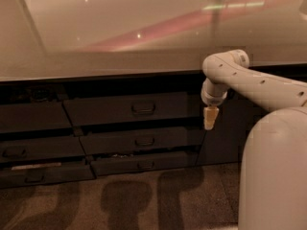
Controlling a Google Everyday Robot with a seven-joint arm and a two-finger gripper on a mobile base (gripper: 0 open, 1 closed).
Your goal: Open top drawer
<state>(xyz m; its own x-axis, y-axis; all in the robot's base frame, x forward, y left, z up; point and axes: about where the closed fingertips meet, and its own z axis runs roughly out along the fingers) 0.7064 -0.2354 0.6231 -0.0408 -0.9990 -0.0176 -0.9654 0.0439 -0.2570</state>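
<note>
Pale countertop (144, 42) spans the whole width, above the fingers. White robot body (273, 171) is at lower right, and the arm (259, 83) reaches left from it, then elbows down. Top drawer (110, 108) sits just left of the fingers, with its right edge close beside them. Two narrower drawers (163, 140) are stacked below and left. Gripper (210, 123) points straight down. The fingers (210, 115) are wide open, gripping nothing. Drawer handle (143, 108) is well left of the fingers, at about the same height.
</note>
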